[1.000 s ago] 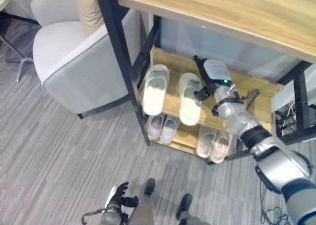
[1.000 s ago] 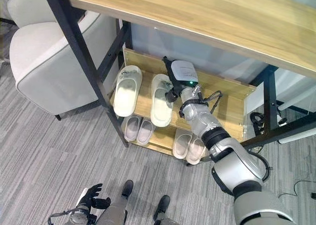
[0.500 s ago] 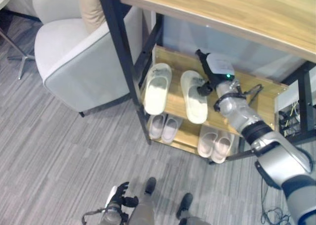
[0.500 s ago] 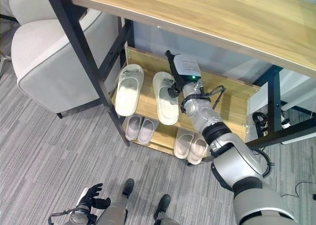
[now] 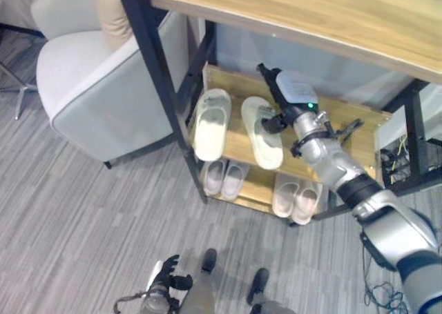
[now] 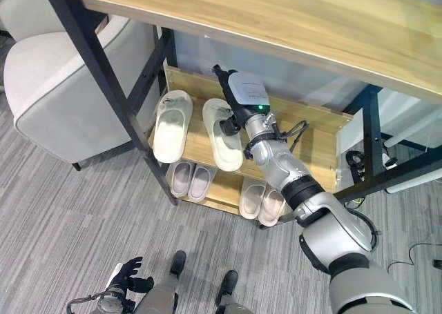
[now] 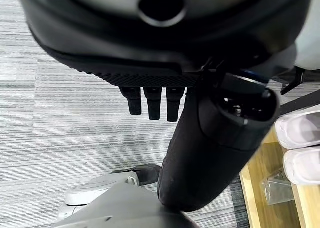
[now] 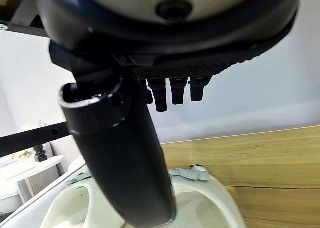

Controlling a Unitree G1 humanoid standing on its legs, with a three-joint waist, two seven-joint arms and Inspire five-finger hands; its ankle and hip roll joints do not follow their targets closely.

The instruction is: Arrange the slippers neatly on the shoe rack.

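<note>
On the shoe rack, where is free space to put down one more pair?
Bare wood lies on the upper shelf right of the right hand. Its left half is crowded by two cream slippers. Lower shelf: a narrow gap between its two pairs.

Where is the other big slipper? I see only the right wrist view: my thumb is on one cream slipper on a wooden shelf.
Observer: The left slipper lies on the same upper shelf, on the robot's left of yours and apart from it.
Operator: Are the two parallel?
Observer: No. The right hand touches the right slipper, which lies tilted; the gap between the two widens toward the front.
Operator: Is the lower shelf free?
Observer: No. The lower shelf holds a left small pair and a right small pair.
</note>
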